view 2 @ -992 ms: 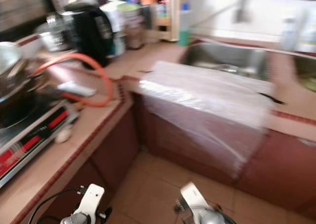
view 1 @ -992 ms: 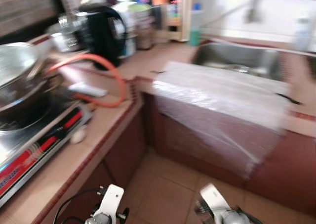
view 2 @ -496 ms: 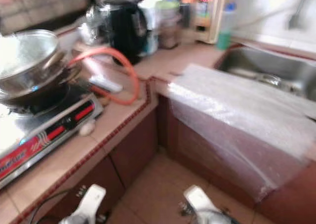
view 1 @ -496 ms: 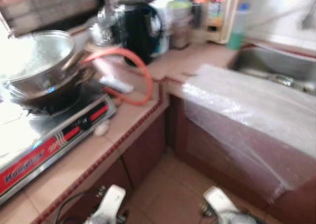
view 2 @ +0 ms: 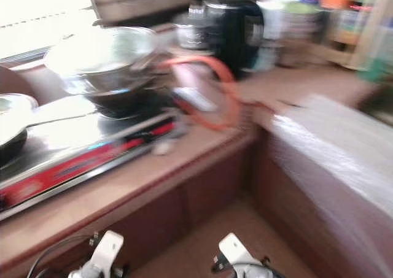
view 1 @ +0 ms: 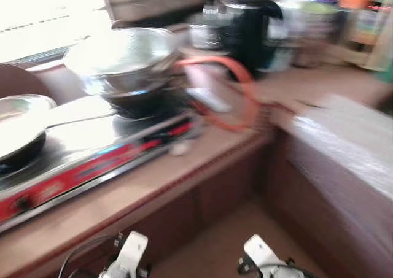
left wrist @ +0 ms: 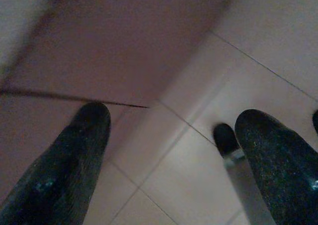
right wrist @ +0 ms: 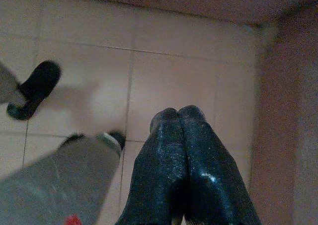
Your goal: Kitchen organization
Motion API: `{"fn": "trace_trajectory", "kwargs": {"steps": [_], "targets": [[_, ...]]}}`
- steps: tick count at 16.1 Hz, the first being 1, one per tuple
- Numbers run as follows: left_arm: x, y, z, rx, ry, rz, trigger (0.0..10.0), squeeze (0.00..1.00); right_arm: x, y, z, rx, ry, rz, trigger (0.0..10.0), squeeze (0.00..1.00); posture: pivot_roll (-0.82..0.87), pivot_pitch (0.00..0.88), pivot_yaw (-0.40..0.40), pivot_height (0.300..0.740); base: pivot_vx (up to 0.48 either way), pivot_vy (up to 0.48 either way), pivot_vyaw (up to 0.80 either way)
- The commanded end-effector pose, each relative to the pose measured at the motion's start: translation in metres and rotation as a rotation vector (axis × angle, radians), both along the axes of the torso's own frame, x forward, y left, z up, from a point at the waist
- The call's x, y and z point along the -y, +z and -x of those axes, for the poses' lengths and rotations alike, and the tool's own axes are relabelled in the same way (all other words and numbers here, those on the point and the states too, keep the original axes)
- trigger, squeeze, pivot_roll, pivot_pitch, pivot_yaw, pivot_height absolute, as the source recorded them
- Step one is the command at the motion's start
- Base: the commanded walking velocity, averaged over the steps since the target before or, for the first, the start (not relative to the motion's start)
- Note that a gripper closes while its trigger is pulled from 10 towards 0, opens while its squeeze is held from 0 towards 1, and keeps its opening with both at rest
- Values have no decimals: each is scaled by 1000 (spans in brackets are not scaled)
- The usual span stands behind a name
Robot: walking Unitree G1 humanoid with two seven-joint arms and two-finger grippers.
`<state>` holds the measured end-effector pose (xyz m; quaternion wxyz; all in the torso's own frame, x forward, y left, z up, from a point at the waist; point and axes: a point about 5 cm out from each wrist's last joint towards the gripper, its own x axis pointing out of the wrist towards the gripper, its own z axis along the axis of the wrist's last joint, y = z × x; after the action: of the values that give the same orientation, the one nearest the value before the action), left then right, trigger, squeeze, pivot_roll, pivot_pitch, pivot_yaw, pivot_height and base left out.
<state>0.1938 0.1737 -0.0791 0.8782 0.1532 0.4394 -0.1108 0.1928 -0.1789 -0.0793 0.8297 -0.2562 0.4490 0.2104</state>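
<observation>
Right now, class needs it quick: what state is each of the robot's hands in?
Left hand: open, holding nothing, hanging over the floor tiles.
Right hand: closed on nothing, fingers pressed together, also hanging low.

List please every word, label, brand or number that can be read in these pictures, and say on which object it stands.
None can be read.
Red front panel of the stove: any lettering is too blurred.
Black kettle: no readable mark.
Bottles and containers on the far counter: labels blurred to colour patches.
Wrist views: only floor tiles, no text.
</observation>
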Motion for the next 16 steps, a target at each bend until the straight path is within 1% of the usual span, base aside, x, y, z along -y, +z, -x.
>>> {"fn": "trace_trajectory", "kwargs": {"steps": [1, 4, 8, 11, 13, 14, 16], "targets": [[2, -4, 6, -21, 5, 0, 10000, 0, 5, 1, -1, -3, 5, 16, 10000, 0, -191, 0, 81, 740, 0, 0, 775], [3, -3, 6, -19, 9, 0, 10000, 0, 6, 2, -2, -2, 10, 19, 10000, 0, -190, 0, 76, 740, 0, 0, 775], [-1, -4, 6, -4, 24, -42, 10000, 0, 4, 3, -4, 3, 45, 20, 10000, 0, -184, 0, 63, 740, 0, 0, 775], [1, -4, 8, 3, 48, -43, 10000, 0, 6, 4, -6, -8, 90, 37, 10000, 0, -159, 0, 31, 740, 0, 0, 0], [3, -6, 11, 5, 93, -31, 10000, 0, 8, 5, -8, -13, 132, 58, 10000, 0, -136, 0, 2, 740, 0, 0, 0], [2, -7, 13, 8, 127, -33, 10000, 0, 9, 8, -13, -8, 160, 70, 10000, 0, -123, 0, -20, 740, 0, 0, 0], [3, -7, 14, 6, 156, -29, 10000, 0, 9, 11, -18, -1, 178, 75, 10000, 0, -115, 0, -39, 740, 0, 0, 0]]}}
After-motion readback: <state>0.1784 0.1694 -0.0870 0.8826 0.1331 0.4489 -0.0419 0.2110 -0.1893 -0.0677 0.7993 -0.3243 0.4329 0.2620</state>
